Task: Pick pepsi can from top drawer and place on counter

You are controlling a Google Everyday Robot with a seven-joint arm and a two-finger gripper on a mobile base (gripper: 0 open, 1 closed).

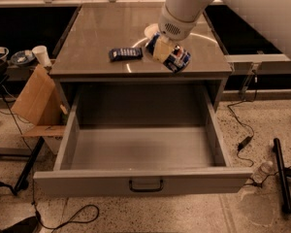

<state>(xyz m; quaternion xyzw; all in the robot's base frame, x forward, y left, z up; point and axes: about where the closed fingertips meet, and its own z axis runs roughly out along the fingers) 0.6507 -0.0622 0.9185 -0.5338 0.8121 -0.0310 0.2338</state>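
My gripper (166, 52) is shut on the pepsi can (178, 58), a small blue can with white and red markings. It holds the can tilted just above the front right part of the counter (97, 38). The top drawer (140, 149) is pulled fully open below and its grey inside holds nothing. Its front panel has a small dark handle (146, 185). My white arm comes down from the upper right.
A flat dark packet (125, 54) lies on the counter left of the can. A pale bowl (150, 31) sits partly hidden behind my gripper. A cardboard box (33, 93) and a cup (41, 55) stand at the left. Cables and a black bar (280, 174) lie on the floor at the right.
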